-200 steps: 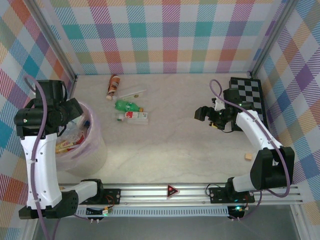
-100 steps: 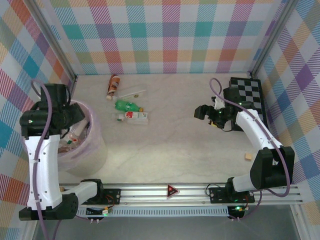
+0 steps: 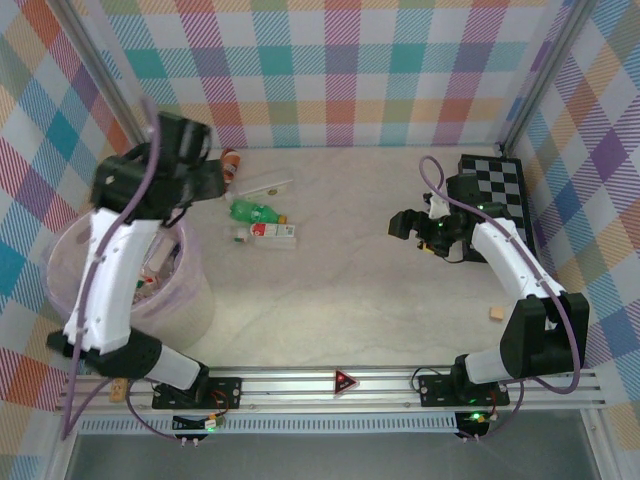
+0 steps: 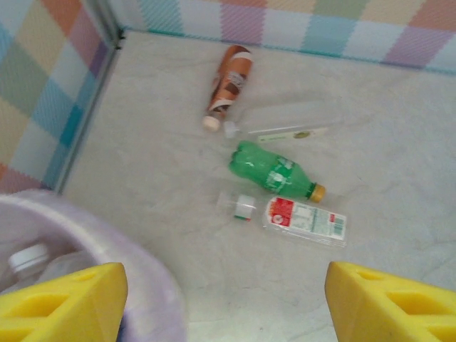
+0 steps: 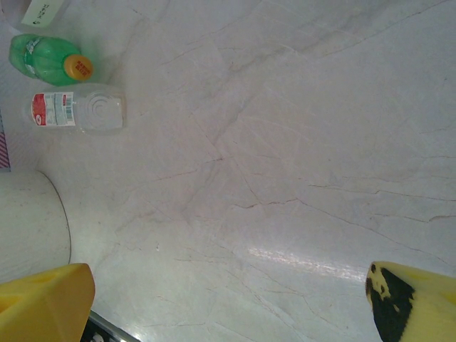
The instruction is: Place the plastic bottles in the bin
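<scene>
Now | left gripper [image 4: 226, 288] wide apart, empty, past bin [image 4: 153, 281] | risk: green bottle [image 4: 269, 169] could roll when pinched, shoving red-labelled bottle [image 4: 303, 221]

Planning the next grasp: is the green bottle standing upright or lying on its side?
Lying on its side: the green bottle stretches along the table, its orange cap pointing sideways, not up.

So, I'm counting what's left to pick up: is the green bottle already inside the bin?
No, the green bottle lies on its side on the table, well apart from the bin.
</scene>
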### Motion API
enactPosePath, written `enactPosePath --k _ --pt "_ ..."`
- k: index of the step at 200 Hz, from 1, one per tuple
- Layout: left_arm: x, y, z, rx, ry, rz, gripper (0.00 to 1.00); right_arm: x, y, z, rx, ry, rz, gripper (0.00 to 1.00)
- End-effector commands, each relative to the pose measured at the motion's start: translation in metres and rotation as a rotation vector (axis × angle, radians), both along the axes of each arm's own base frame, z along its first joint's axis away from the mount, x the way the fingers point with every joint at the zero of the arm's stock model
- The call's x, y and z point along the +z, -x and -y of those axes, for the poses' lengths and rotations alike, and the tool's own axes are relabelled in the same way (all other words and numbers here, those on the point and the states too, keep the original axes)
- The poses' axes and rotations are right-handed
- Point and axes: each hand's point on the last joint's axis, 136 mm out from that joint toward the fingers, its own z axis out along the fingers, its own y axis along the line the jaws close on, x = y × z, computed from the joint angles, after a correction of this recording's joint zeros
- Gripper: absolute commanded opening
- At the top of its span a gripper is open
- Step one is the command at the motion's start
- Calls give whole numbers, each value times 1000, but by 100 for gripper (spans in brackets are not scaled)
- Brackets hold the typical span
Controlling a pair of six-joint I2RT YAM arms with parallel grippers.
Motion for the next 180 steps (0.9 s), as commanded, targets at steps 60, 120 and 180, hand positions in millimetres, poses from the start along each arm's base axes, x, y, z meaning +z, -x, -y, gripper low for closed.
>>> enactPosePath --k 60,120,180 --pt "-69 -63 111 -135 18 -101 80 5 6 -1 8 4 13 98" --pt "-142 -90 139 -243 -78 -228 90 2 11 2 12 27 19 98" --pt "-239 -107 151 -419 -156 -388 90 2 17 4 9 29 13 98"
